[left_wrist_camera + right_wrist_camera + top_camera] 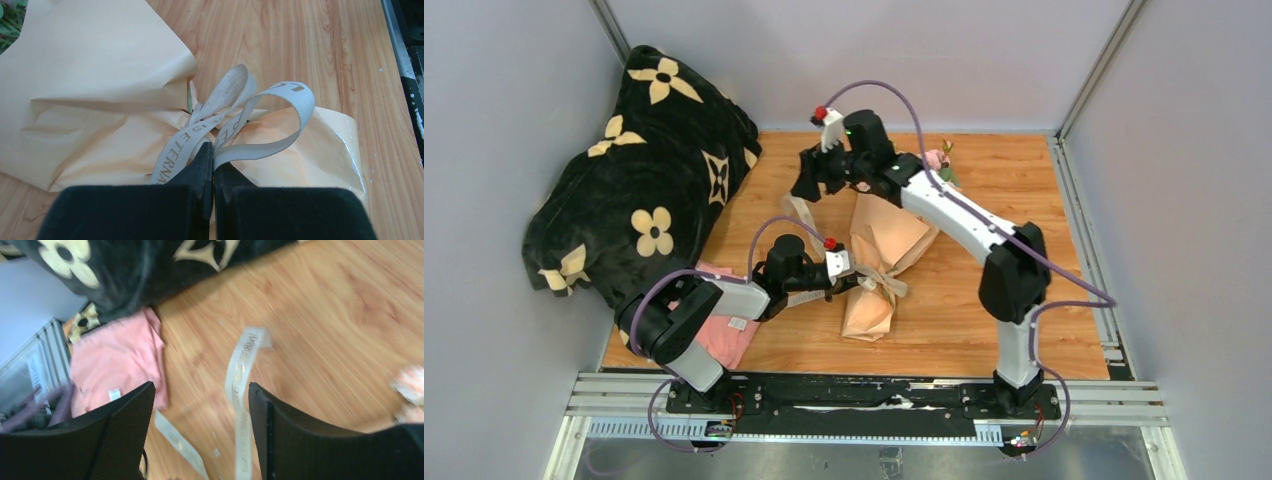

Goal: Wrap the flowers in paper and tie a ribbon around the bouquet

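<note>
Bouquet (871, 310) wrapping looks done. The large peach-orange paper sheet (100, 75) is closed into a cone around the stems and lies on the wooden table (1044, 200) directly ahead of your left gripper (213, 165). The small pink roses (936, 158) peek out at the cone's far end, beside your right forearm.

What is left, as I judge it, is the tie. The long cream-beige printed ribbon (182, 147) crosses the narrow waist of the cone in loose loops just beyond the left gripper's tips. Nothing there reads as a tightened knot or a finished bow.

Your left gripper is fully closed, pinching the ribbon where two bands meet. Your right gripper (201, 390) stands wide open above the table, well beyond the left one. A free ribbon tail runs between its jaws, touching neither as far as the blurred wrist view shows, so it holds nothing. That tail needs taking up and drawing snug before the bow can count as tied.
</note>
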Action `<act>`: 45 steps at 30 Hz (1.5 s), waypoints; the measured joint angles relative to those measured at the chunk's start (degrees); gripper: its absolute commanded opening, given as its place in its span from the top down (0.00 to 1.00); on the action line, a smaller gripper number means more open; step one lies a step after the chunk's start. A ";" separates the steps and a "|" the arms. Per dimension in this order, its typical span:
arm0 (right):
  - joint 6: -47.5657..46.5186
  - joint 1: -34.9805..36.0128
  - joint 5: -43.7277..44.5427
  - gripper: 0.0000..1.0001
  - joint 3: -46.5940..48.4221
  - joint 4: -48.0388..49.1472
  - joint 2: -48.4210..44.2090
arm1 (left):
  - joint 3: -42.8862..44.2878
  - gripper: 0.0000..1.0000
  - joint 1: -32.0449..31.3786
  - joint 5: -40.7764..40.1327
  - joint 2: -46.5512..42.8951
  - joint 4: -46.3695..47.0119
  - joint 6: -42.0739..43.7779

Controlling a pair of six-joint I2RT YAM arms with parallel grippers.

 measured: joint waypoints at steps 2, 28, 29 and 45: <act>-1.22 -2.16 -1.01 0.30 -6.88 1.07 -4.85 | -0.17 1.00 0.00 -0.48 -0.17 0.07 -0.26; -17.40 -0.98 -10.73 0.81 -73.81 34.05 -40.81 | -1.07 1.00 -0.17 -3.15 -0.87 -0.13 -1.49; -17.31 -0.98 -10.45 0.87 -73.33 33.31 -40.46 | -1.07 1.00 -0.17 -3.15 -0.87 -0.20 -1.49; -15.65 -1.16 -3.15 1.00 -69.57 25.79 -40.96 | 10.32 0.21 5.99 -3.08 -8.41 -24.28 -14.05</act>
